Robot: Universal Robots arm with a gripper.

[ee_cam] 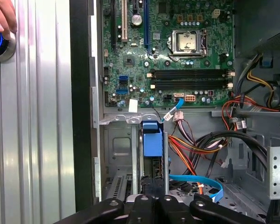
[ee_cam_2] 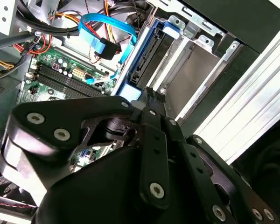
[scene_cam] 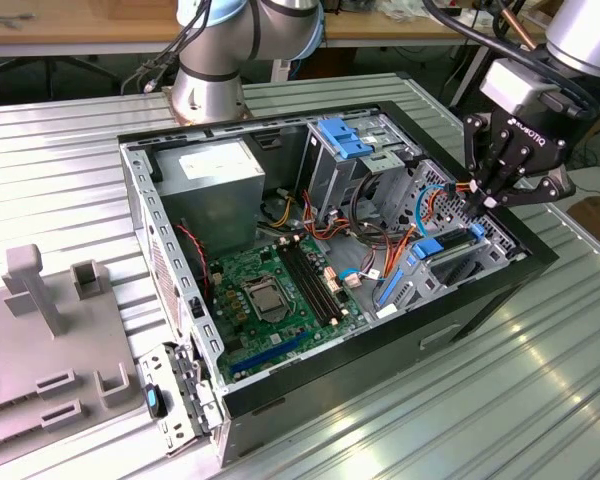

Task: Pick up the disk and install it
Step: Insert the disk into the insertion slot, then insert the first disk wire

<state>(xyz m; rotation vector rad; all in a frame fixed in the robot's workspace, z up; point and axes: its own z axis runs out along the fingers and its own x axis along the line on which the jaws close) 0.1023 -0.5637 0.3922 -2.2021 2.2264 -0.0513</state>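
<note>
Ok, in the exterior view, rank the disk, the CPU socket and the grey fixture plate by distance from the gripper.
1. The disk, just below the gripper, at the exterior view's right.
2. The CPU socket, in the middle of the case.
3. The grey fixture plate, outside the case, far on the exterior view's left.

A ribbed silver metal table carries an open black desktop computer case. A grey plastic fixture plate lies at the exterior view's left of the case, and the arm's round silver base stands behind the case.
</note>
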